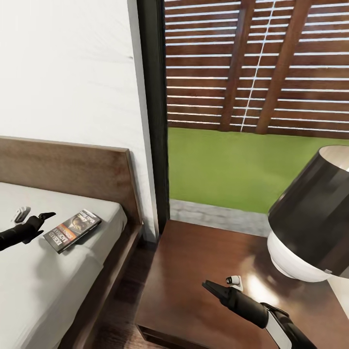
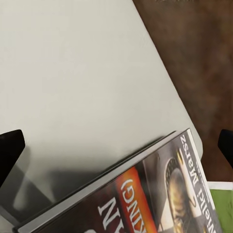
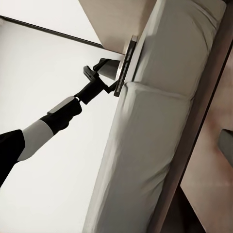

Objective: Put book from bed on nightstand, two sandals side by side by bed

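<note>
Right gripper (image 1: 220, 286) over nightstand (image 1: 194, 271); book (image 1: 72, 230) reading "KING", left gripper (image 1: 35, 215) open

Open mattress all around the left gripper (image 1: 33, 216) here on the bed (image 1: 34, 286), flat grey with nothing lying on it except a small white item and the book (image 1: 72, 230) just beside the fingertips. In the left wrist view the jaws stand wide apart, and bare mattress lies between them up to the book's near edge. Behind it the headboard (image 1: 68, 169) rises like a wall, closing off that side. Over on the nightstand (image 1: 194, 281), the near and left parts of the surface are bare wood, and the right gripper (image 1: 220, 286) hovers there. The big lamp (image 1: 310, 218) crowds the right side, its dark shade overhanging the surface. A narrow floor gap (image 1: 128, 286) separates bed and nightstand.
</note>
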You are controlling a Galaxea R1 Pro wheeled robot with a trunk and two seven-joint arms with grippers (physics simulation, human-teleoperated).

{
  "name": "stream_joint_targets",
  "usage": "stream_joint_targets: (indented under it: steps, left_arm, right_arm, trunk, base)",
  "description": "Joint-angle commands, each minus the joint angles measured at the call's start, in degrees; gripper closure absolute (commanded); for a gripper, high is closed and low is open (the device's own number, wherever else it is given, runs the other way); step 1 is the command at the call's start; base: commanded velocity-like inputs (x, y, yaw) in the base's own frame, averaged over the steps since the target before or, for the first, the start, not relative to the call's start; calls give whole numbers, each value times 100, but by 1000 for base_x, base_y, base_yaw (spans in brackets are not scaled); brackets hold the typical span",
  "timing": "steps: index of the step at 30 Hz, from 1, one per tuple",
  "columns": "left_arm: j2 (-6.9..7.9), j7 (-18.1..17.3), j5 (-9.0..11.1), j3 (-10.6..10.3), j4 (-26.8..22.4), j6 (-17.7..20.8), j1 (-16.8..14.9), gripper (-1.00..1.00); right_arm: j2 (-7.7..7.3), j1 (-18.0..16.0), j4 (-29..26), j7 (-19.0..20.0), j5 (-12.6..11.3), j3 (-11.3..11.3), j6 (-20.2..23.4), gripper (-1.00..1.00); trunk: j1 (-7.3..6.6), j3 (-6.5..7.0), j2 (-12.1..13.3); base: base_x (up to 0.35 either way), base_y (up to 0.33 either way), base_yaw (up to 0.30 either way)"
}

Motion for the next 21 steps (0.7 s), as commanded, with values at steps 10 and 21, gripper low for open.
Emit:
stream_joint_targets:
  steps: [10,21]
  left_arm:
    - [-13,-13,45,-43,5,-20,-6,-100]
    - [-82,-13,59,-43,5,-162,-6,-100]
  right_arm:
    - [-7,-3,0,-2,-56,30,58,-100]
    - [-7,-3,0,-7,-56,30,51,-100]
  trunk:
    - [-1,-5,-2]
    - [-1,-5,-2]
  base:
    - [0,0,0]
    - [0,0,0]
